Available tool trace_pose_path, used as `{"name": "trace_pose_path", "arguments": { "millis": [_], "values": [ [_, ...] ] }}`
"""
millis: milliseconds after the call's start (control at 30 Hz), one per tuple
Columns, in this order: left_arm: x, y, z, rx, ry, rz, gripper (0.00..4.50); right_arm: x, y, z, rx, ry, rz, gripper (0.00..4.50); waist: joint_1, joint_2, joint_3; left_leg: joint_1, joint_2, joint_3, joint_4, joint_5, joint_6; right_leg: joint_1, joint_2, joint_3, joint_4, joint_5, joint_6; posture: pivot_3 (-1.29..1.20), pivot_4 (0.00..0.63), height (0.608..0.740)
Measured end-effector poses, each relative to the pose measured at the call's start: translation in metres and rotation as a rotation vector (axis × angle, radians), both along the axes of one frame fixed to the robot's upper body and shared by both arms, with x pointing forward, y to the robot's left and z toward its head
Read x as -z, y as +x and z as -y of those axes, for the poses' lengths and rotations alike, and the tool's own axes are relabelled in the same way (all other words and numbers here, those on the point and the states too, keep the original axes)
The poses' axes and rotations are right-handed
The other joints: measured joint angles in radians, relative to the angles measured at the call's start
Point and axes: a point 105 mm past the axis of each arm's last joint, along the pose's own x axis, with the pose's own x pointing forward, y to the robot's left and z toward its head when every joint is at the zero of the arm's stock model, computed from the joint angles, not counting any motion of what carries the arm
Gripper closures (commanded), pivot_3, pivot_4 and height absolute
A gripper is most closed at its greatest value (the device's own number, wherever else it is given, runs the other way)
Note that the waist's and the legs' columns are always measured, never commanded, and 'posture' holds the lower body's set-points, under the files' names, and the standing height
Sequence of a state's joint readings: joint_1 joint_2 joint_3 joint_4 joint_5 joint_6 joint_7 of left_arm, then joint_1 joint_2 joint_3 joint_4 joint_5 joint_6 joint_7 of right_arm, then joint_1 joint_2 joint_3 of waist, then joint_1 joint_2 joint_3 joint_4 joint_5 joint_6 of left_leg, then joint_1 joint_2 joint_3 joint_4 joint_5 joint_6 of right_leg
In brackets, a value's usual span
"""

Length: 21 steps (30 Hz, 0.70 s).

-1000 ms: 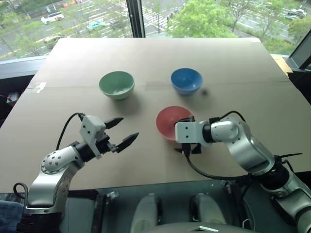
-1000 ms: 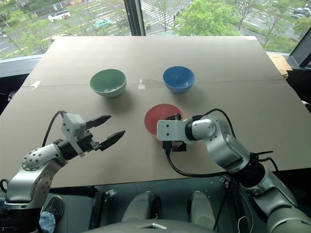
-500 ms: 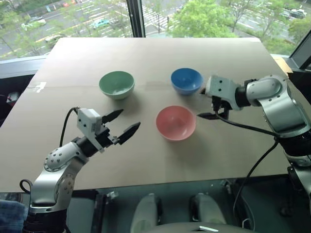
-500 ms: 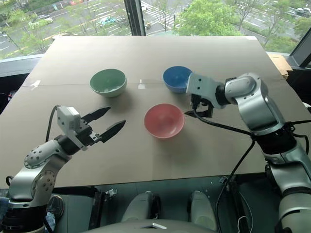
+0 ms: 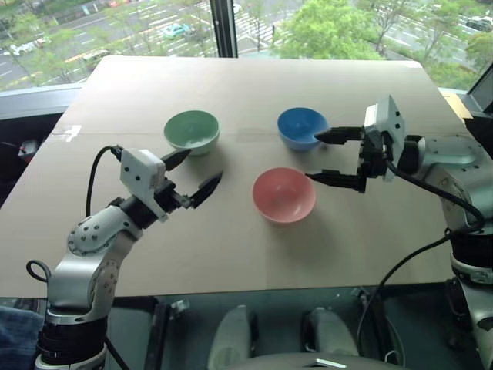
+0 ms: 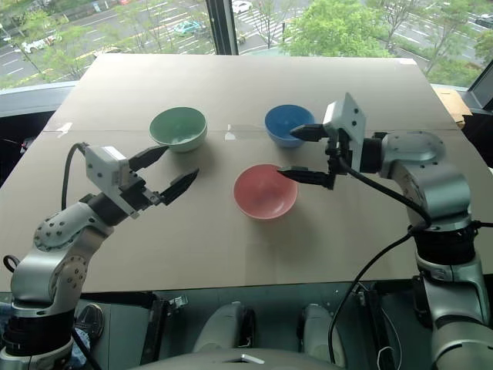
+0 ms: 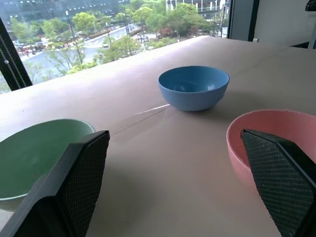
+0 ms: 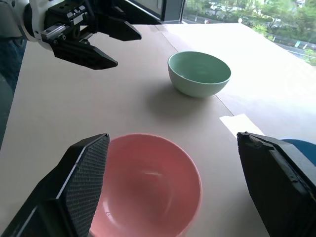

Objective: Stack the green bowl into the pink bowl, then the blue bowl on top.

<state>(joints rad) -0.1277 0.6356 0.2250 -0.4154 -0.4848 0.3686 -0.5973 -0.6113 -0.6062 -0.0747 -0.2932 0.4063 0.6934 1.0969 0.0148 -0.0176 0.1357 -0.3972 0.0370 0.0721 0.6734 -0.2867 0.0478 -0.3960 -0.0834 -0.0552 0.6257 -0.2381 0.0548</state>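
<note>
Nothing stacked yet: three bowls sit apart on the table (image 5: 231, 247).

The pink bowl (image 5: 283, 194) sits nearest, the green bowl (image 5: 191, 131) and blue bowl (image 5: 302, 128) behind; left gripper (image 5: 194, 171) and right gripper (image 5: 330, 156) hover spread and empty.

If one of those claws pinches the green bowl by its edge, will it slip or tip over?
The green bowl looks smooth and faintly glossy, so a rim pinch might slip. Its rounded sides narrow to a small base, so a sideways nudge could rock or slide it on the table. It looks stiff, probably light.
</note>
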Motion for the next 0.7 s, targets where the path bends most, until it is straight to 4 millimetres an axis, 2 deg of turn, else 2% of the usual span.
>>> {"name": "trace_pose_path", "arguments": {
  "millis": [167,300,533,700],
  "values": [
    [0.001,0.029,-0.015,-0.075,0.145,0.011,0.0,-0.021,-0.009,0.026,0.107,0.081,0.068,0.14,-0.002,0.0,0.0,0.0,-0.001,0.001,0.0,0.0,0.0,0.0,0.002,0.001,0.0,0.0,0.0,0.0,0.15,0.74],
    [0.011,0.057,-0.021,-0.12,0.281,0.0,0.0,-0.017,-0.01,0.037,0.178,0.08,0.065,0.14,0.0,0.0,0.0,0.0,-0.001,0.002,0.0,0.0,0.0,0.0,0.003,0.001,-0.001,0.0,0.0,0.0,0.15,0.74],
    [0.022,0.081,-0.018,-0.097,0.426,-0.021,0.0,-0.014,-0.016,0.045,0.248,0.067,0.072,0.14,0.0,0.0,0.0,-0.001,-0.001,0.002,-0.001,0.0,0.0,0.0,0.003,0.0,0.0,0.0,0.0,0.0,0.15,0.74],
    [0.016,0.104,-0.023,-0.119,0.504,-0.024,0.0,-0.016,-0.017,0.047,0.284,0.078,0.089,0.14,0.001,0.0,0.0,-0.002,-0.001,0.003,0.001,0.0,0.0,0.0,0.003,0.0,0.0,0.0,0.0,0.0,0.15,0.74]
  ]
}}
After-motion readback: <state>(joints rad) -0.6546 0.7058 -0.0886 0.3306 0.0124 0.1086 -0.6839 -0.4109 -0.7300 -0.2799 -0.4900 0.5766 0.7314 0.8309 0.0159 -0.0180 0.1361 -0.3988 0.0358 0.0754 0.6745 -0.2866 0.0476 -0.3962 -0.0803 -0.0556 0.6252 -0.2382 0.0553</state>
